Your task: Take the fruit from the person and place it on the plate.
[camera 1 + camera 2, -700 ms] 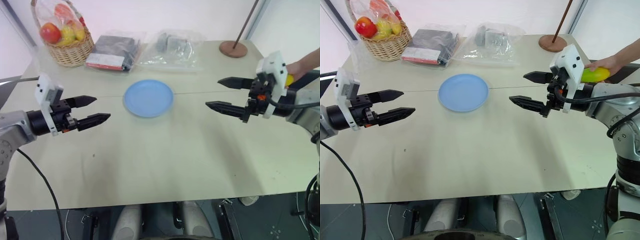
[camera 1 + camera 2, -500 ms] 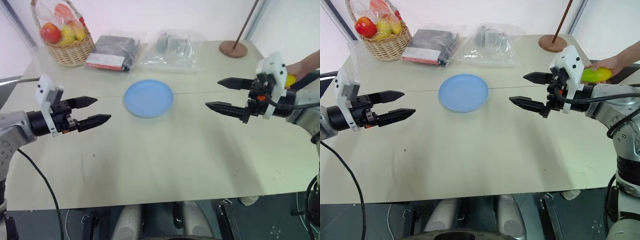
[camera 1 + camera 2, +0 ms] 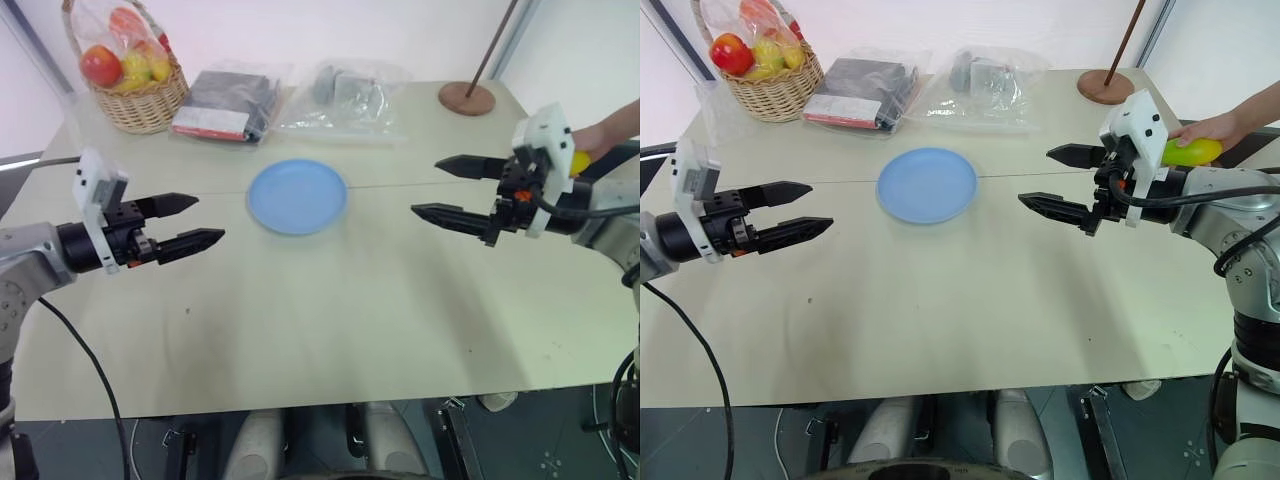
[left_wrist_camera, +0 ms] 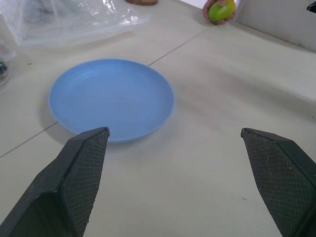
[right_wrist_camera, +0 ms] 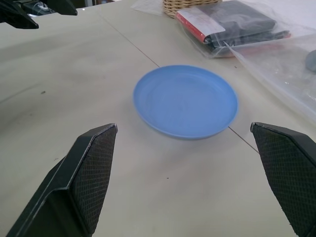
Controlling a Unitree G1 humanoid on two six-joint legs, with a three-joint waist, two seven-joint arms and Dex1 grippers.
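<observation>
Right eye view: person's hand [image 3: 1218, 128] holds fruit [image 3: 1191, 151] at the table's [image 3: 970, 300] right edge; plate [image 3: 927, 184] lies mid-table; left gripper [image 3: 803, 208] and right gripper [image 3: 1048, 179] both spread, empty.

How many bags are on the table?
2 flat clear bags lie on the table's far side beyond the plate: one holding dark things beside the basket, one holding grey things nearer the brown disc. The basket's fruit also sits in plastic.
</observation>
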